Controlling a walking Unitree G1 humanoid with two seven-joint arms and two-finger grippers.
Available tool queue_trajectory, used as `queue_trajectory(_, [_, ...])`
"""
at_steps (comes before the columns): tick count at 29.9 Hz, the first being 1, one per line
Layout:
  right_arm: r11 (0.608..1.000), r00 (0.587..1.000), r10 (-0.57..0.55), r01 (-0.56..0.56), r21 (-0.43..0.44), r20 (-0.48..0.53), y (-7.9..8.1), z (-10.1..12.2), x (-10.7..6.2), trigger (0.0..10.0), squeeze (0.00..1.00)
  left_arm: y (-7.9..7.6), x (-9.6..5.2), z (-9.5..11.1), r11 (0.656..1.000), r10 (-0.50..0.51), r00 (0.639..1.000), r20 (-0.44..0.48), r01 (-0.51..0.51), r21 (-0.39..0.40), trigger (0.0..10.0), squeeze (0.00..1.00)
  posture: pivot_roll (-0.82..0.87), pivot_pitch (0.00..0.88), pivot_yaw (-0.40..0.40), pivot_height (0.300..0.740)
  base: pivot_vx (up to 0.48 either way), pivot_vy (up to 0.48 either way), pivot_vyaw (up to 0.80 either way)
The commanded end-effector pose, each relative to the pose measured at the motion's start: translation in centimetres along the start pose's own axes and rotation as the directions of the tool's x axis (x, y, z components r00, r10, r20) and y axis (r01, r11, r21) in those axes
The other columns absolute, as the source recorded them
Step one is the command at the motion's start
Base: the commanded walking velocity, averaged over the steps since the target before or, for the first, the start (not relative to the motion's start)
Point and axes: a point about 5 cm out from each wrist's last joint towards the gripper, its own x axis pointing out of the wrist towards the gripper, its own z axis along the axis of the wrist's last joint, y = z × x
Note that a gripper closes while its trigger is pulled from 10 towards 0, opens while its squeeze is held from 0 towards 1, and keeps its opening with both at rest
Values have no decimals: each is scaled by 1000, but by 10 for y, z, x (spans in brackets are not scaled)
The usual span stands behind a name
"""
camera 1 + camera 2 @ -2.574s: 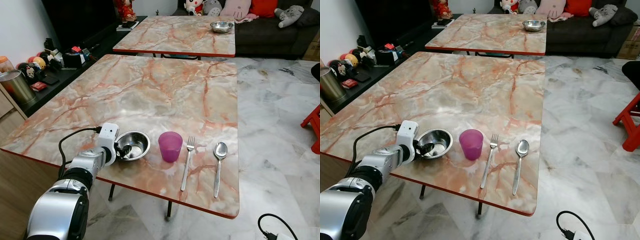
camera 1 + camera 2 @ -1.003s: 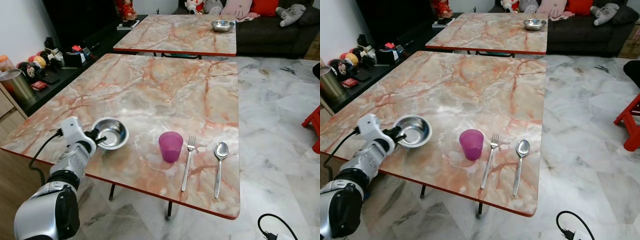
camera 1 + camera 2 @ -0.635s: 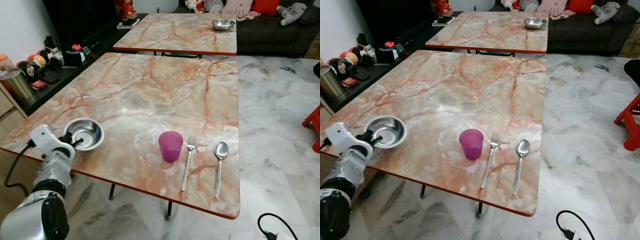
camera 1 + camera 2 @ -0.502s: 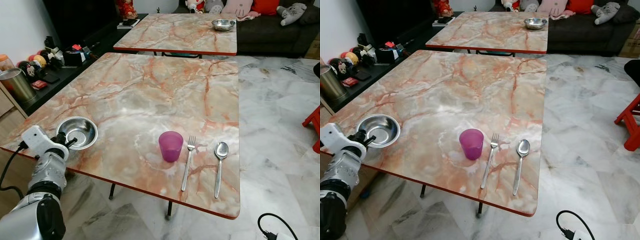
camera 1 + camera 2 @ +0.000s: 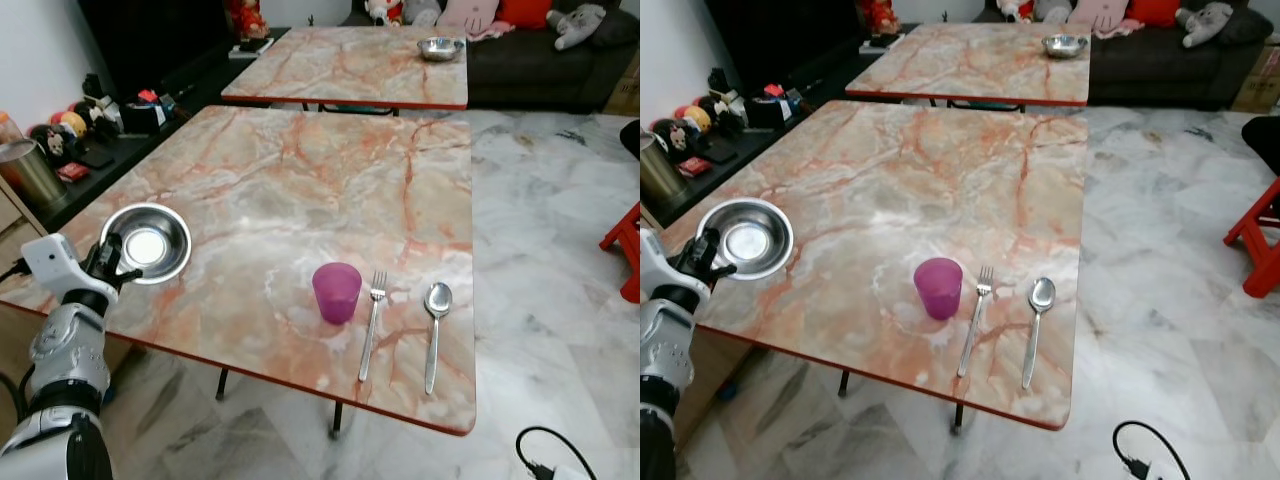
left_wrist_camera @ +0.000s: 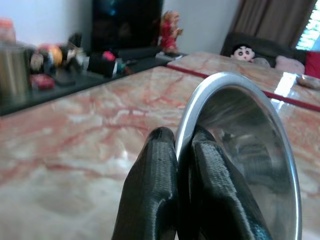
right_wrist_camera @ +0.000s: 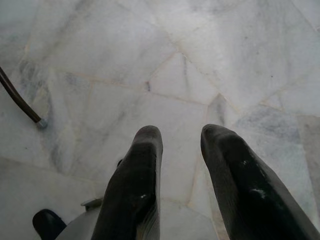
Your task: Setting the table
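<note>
Left eye view: the left hand [image 5: 112, 268] stood at the near left corner of the marble table [image 5: 300, 190], its black fingers pinched on the near rim of a steel bowl [image 5: 147, 243]. The bowl was tilted, its hollow facing the camera; whether its far rim touched the tabletop could not be told. Further right, near the front edge, a purple cup [image 5: 336, 292] stood upright, a fork [image 5: 370, 323] lay just beside it, and a spoon [image 5: 431, 332] lay beyond the fork — the two pieces roughly parallel and apart. A second table [image 5: 350, 65] stood behind, carrying another steel bowl [image 5: 440, 48] before a dark sofa [image 5: 540, 55] with soft toys. A low shelf [image 5: 90, 150] of small clutter ran along the left wall, with a metal canister [image 5: 25, 170] at its near end.

Right eye view: the same layout. A red stool leg [image 5: 1255, 245] showed at the right edge, and a black cable [image 5: 1140, 455] lay on the marble floor [image 5: 1180, 290].

Left wrist view: both fingers [image 6: 150, 195] were closed on the bowl's thin rim — one inside, one outside — with the polished inner wall turned up beside them and the tabletop beyond.

Right wrist view: the right hand [image 7: 180, 150] hung over the floor tiles, its two fingers parted and holding nothing.
</note>
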Motion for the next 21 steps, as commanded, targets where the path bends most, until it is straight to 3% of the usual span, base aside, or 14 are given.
queue_trajectory(1, [1000, 1000, -4, 4, 3, 0, -1, -2, 0, 10000, 0, -1, -3, 5, 996, -50, 999, -3, 50, 78, 10000, 0, 12, 42, 78, 740, 0, 0, 0])
queue_trajectory(5, [1000, 1000, -5, 5, 3, 3, -1, -2, -1, 10000, 0, -14, -20, 4, 985, -117, 993, 2, 116, 126, 10000, 0, 15, 39, 76, 740, 0, 0, 0])
queue_trajectory(6, [1000, 1000, -5, 5, 1, 3, -2, -2, -1, 10000, 0, -24, -25, 6, 980, -146, 989, 16, 142, 140, 10000, 0, 20, 36, 74, 740, 0, 0, 0])
queue_trajectory(10, [1000, 1000, -6, 6, -3, 2, -2, -1, 0, 10000, 0, -34, -33, 9, 977, -163, 986, 35, 156, 146, 10000, 0, 20, 32, 72, 740, 0, 0, 0])
queue_trajectory(19, [1000, 1000, -7, 7, -7, 2, -3, -2, -1, 10000, 0, -31, -52, 14, 986, -96, 994, 52, 88, 144, 10000, 0, 14, 21, 74, 740, 0, 0, 0])
queue_trajectory(20, [1000, 1000, -9, 9, -9, 2, -4, -2, -1, 10000, 0, -22, -73, 14, 980, -77, 997, 12, 73, 187, 10000, 0, 13, 11, 77, 740, 0, 0, 0])
queue_trajectory(21, [1000, 1000, -9, 9, -9, 2, -4, -2, -1, 10000, 0, -20, -80, 15, 977, -70, 998, -3, 69, 204, 10000, 0, 15, 8, 77, 740, 0, 0, 0])
